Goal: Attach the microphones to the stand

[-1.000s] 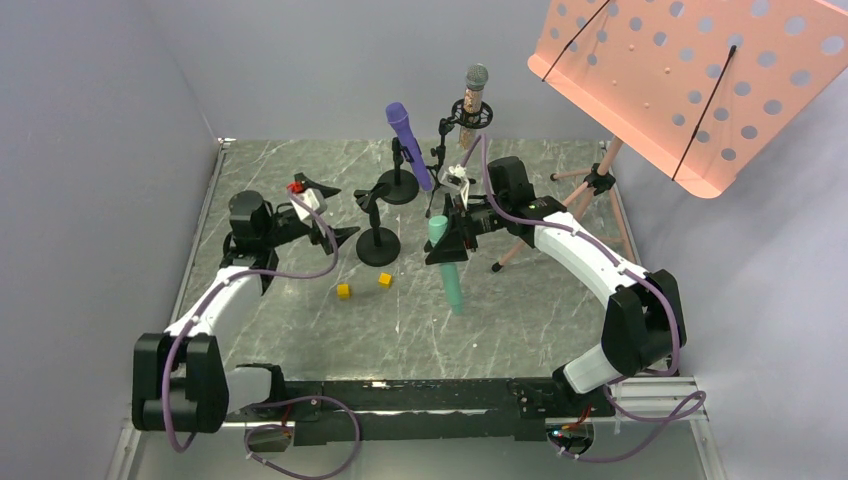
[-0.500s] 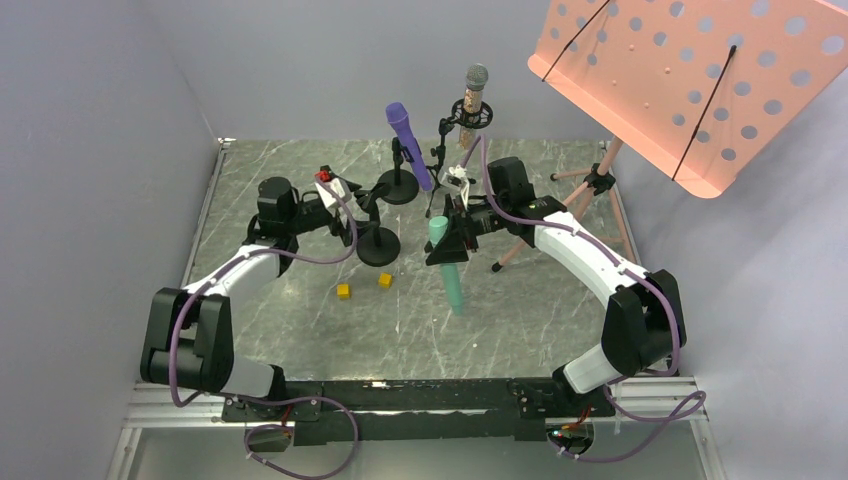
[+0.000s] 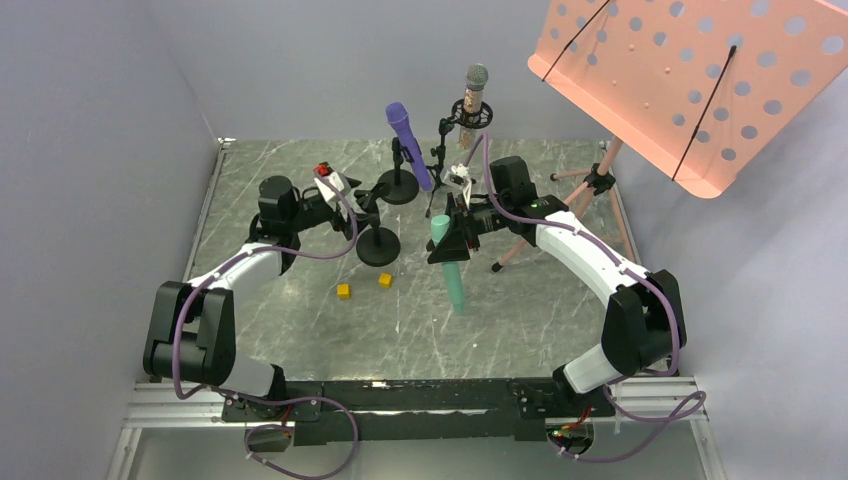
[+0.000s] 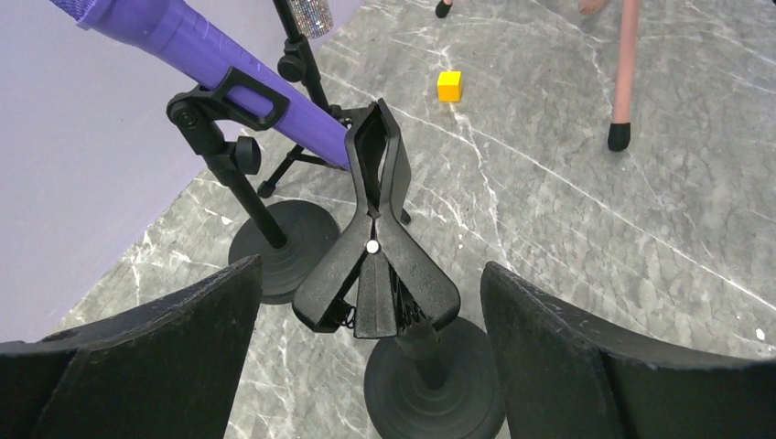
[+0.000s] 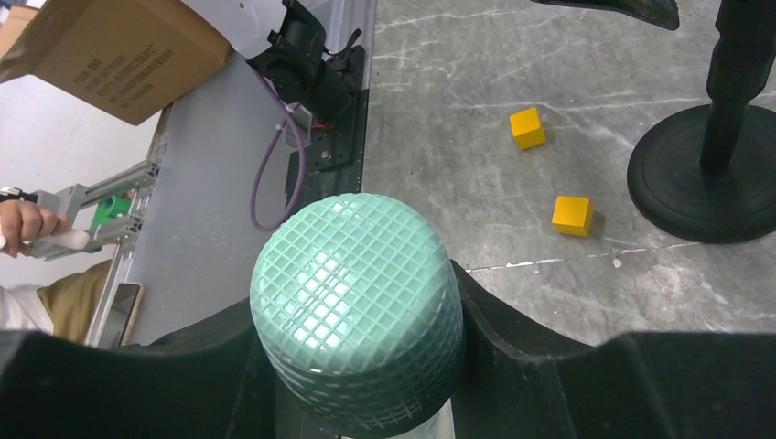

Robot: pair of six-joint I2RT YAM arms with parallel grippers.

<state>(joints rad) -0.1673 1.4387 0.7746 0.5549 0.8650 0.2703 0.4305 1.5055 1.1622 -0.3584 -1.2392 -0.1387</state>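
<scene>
The teal-green microphone hangs almost upright over the table's middle, my right gripper shut on it just below its mesh head. The purple microphone and the glittery copper microphone each sit in a stand at the back. An empty black stand carries a spring clip on its post. My left gripper is open, its fingers on either side of the clip's rear handles without touching them.
Two yellow cubes lie in front of the empty stand. A pink perforated music stand towers at the back right, its tripod legs spreading behind the right arm. Grey walls enclose left and back.
My left arm swung right and forward to the empty stand, so its open fingers now straddle the clip. The right arm with the teal microphone barely shifted.
</scene>
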